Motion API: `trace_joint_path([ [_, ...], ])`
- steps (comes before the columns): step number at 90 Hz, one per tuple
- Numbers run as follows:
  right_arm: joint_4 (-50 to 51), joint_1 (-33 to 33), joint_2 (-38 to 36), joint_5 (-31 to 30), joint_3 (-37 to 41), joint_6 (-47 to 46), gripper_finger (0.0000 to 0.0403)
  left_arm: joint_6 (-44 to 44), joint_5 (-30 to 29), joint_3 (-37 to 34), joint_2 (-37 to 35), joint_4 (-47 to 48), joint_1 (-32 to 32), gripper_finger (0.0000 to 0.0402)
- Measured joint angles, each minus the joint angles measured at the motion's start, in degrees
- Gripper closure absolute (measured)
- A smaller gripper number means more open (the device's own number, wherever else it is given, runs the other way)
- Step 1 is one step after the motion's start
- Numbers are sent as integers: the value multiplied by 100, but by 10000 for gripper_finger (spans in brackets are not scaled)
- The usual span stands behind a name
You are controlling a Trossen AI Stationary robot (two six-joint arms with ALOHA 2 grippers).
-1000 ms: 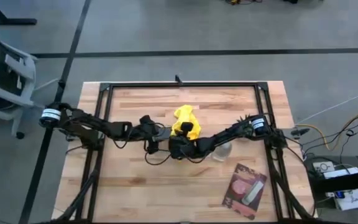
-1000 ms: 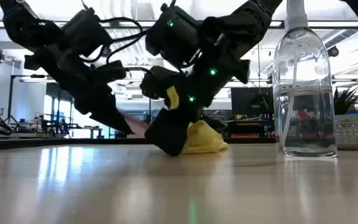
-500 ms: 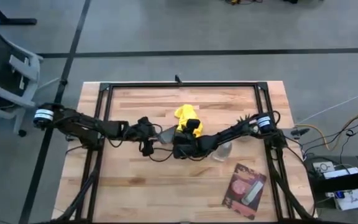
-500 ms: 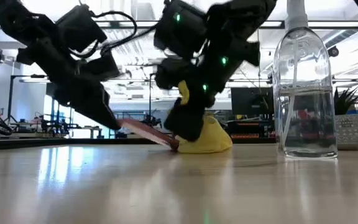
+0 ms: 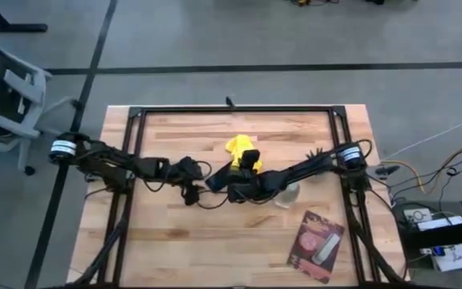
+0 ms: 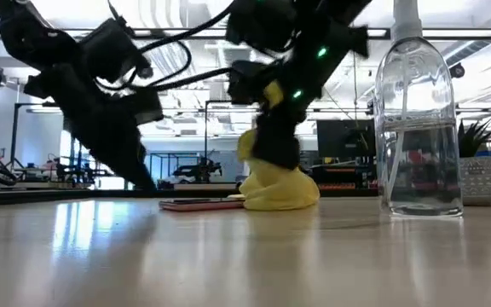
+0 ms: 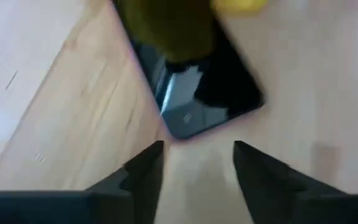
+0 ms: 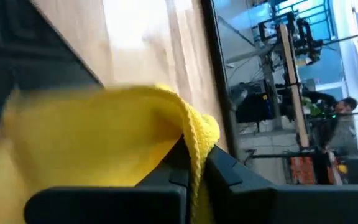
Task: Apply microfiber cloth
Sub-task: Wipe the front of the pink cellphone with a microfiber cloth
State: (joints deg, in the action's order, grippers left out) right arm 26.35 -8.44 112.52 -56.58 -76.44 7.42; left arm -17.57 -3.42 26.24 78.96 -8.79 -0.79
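Observation:
The yellow microfiber cloth (image 5: 239, 148) (image 6: 281, 189) sits bunched near the table's middle, with my right gripper (image 5: 245, 170) (image 8: 194, 171) shut on its top. Its lower part rests on the wood and on the far end of a dark phone with a pink edge (image 7: 197, 87) (image 6: 199, 205), which lies flat. My left gripper (image 5: 201, 183) (image 7: 196, 165) stands open just short of the phone's near end, touching nothing. My right gripper pinches a raised fold of the cloth (image 8: 196, 140) between its two fingers, coming down from above at a slant from the table's right. The cloth hangs below the fingers in a loose heap, and its bottom (image 6: 284, 200) lies on the table.
A clear spray bottle (image 6: 416, 128) (image 5: 287, 195) stands just right of the cloth, under my right arm. A pink-and-dark packet (image 5: 317, 245) lies at the near right. A black frame (image 5: 231, 110) runs round the table's far and side edges.
The phone, tilted with one end raised at my left gripper, now lies flat on the table, and my left gripper has drawn back a little toward the table's left edge. My right gripper has risen with the cloth's top; the cloth's bottom has stayed down.

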Motion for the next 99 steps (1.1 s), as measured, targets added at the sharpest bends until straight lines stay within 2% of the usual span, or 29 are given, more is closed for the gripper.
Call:
trace_joint_path([
  [16, 294, 184, -674, -4, 361, -26, 403, -199, -73, -2, 154, -560, -42, 99],
  [29, 167, 282, -1210, 71, 731, -255, 403, -354, -326, -2, 629, -1149, -40, 66],
  [48, -265, 297, -1474, 574, 1191, -488, 403, -457, -454, 200, 1594, -2110, -53, 59],
  [69, -494, 297, -1437, 758, 1457, -642, 403, -222, -862, 420, 2178, -2077, -69, 58],
  [84, -486, 297, -1435, 756, 1476, -638, 403, 314, -1270, 422, 1997, -1897, -83, 58],
  [99, -508, 299, -1435, 755, 1464, -633, 403, 710, -1673, 399, 1475, -985, -79, 58],
])
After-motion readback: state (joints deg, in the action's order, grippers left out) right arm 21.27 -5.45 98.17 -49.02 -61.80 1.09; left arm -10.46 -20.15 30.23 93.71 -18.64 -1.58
